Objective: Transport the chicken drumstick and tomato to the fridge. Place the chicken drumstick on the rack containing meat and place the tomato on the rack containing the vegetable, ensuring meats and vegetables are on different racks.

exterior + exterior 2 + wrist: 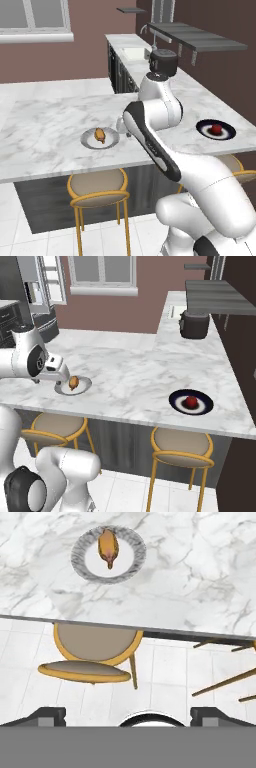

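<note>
Nothing is done yet: the chicken drumstick lies on its grey plate on the worktop, the tomato on a dark plate well apart, and the jaws seemingly stand wide and empty.

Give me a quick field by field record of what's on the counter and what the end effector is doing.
drumstick: chicken drumstick lying on a small grey plate, near the counter edge
tomato: tomato on a dark plate, further along the same counter
end effector: end effector open, holding nothing, off the counter edge above a stool
</note>
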Tool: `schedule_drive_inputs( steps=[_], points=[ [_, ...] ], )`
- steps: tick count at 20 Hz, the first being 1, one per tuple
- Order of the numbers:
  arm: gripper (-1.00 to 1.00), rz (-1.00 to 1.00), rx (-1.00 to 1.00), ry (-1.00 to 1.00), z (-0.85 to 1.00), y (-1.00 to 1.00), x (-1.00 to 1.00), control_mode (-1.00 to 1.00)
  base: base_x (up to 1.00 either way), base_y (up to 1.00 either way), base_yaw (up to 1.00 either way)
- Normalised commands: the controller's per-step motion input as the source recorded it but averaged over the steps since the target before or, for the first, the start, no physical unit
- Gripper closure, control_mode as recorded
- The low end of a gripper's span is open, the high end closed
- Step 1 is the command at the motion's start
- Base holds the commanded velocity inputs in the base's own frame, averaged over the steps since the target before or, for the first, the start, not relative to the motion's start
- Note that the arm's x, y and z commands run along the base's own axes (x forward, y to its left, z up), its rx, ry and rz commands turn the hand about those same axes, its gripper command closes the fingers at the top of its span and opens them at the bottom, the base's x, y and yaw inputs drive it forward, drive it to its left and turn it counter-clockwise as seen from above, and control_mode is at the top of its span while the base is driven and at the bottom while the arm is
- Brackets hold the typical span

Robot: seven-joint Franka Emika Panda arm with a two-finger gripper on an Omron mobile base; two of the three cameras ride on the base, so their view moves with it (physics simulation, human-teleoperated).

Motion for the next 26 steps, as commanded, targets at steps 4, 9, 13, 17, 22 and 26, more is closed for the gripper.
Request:
schedule_drive_inputs(
  steps=[4,9,13,17,22,26],
  points=[
    [-1.0,0.06,0.14,0.0,-0.45,0.47,0.84,-1.0,0.0,0.0,0.0],
    [-1.0,0.03,0.09,0.0,-0.57,0.4,0.91,-1.0,0.0,0.0,0.0],
    [-1.0,0.0,0.0,0.0,-0.28,0.17,0.65,-1.0,0.0,0.0,0.0],
    [-1.0,-0.01,-0.05,0.01,-0.08,0.16,0.61,-1.0,0.0,0.0,0.0],
    [-1.0,-0.09,-0.1,0.01,-0.06,0.33,0.56,-1.0,0.0,0.0,0.0],
    [-1.0,-0.05,-0.01,0.04,-0.12,0.05,0.38,-1.0,0.0,0.0,0.0]
  ],
)
